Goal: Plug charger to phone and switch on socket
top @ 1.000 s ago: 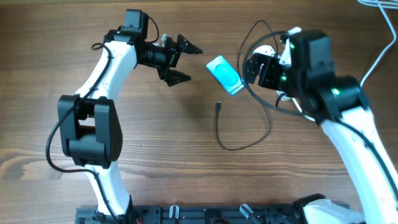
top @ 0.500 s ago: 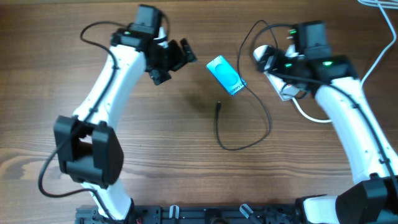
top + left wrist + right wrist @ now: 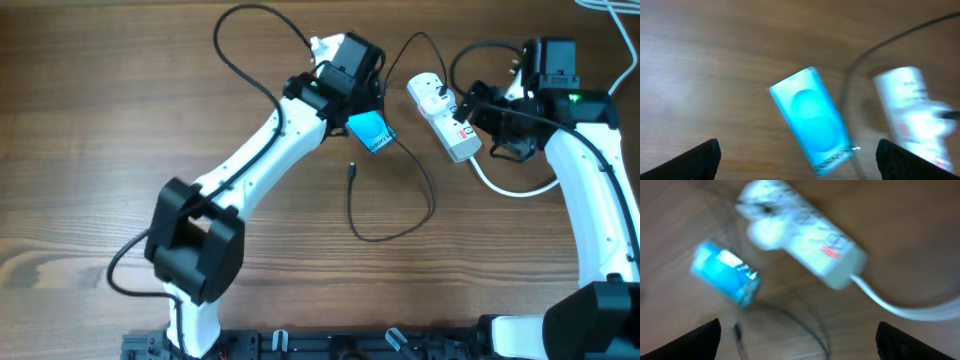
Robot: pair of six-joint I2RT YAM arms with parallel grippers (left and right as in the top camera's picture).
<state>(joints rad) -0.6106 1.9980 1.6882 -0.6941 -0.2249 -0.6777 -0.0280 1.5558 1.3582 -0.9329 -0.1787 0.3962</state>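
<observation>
The phone (image 3: 373,133), cyan-screened, lies flat at the table's upper middle. My left gripper (image 3: 352,104) hovers open well above its far end. In the left wrist view the phone (image 3: 812,120) lies between and beyond the open fingers (image 3: 800,167), untouched. The socket (image 3: 446,118) lies to the phone's right, and my right gripper (image 3: 482,112) is open at its right side. The right wrist view shows the socket (image 3: 805,230), the phone (image 3: 725,277) and the open fingers (image 3: 797,345). The charger cable (image 3: 425,205) loops below, its tip (image 3: 352,170) lying loose under the phone.
The socket's thick white cord (image 3: 515,190) curves off under my right arm and shows in the right wrist view (image 3: 900,307). Another white cord (image 3: 612,25) lies at the far right corner. Bare wood table (image 3: 100,200) spreads to the left and front.
My left arm has swung right and now sits over the phone. My right arm has drawn back to the right, uncovering the socket. Phone and cable have not moved.
</observation>
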